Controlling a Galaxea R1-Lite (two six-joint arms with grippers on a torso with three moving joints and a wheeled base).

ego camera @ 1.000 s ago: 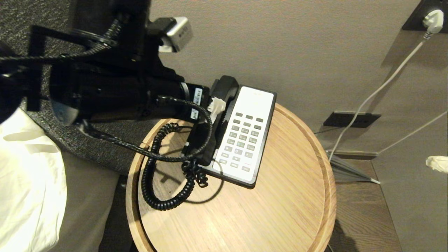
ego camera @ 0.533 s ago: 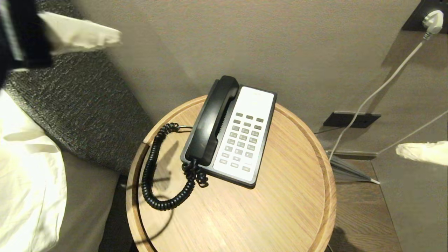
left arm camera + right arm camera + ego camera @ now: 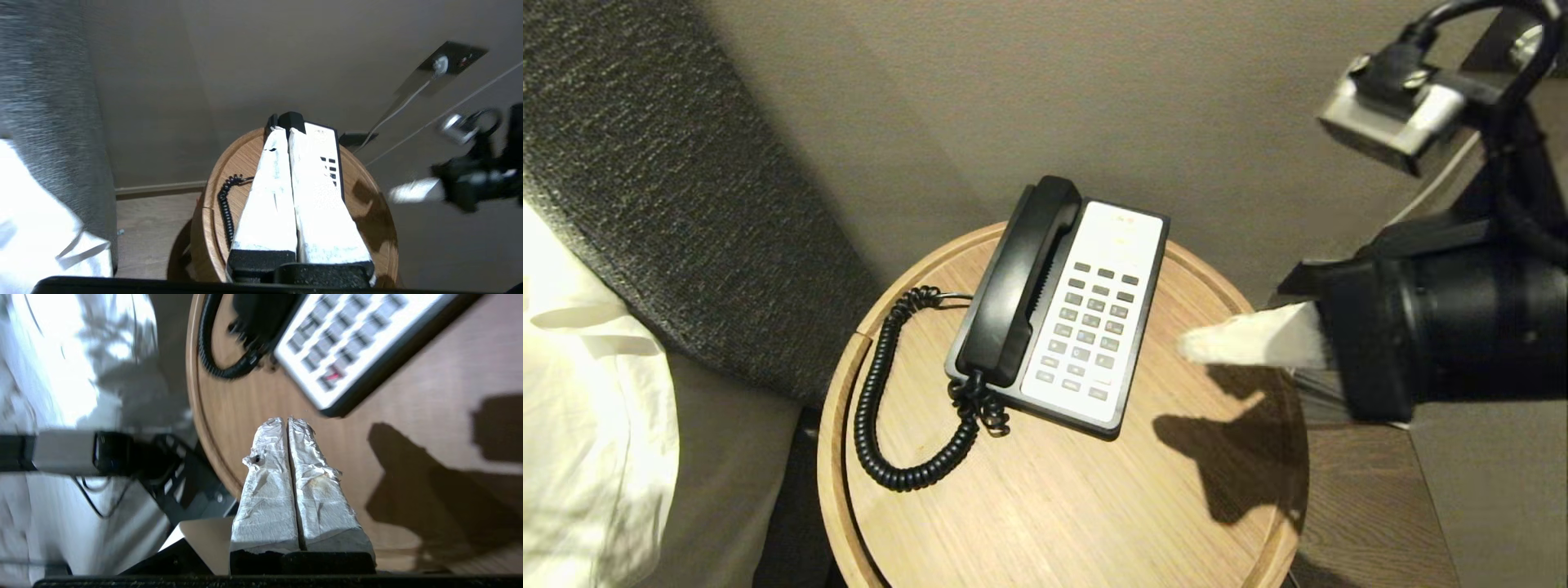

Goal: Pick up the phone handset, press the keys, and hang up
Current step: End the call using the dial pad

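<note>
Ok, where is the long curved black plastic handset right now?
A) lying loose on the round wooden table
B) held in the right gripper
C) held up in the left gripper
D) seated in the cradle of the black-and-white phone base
D: the handset lies along the phone base, and both grippers are shut and empty, the right gripper beside the base.

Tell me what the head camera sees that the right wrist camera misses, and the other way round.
Only the head view shows the whole phone handset lying on the phone base, the wall behind, and the right gripper from outside, hovering beside the base. Only the right wrist view shows that gripper close up, jaws pressed shut and empty, plus dark robot hardware below the table edge. Both share the round wooden table, the keypad and the coiled cord.
</note>
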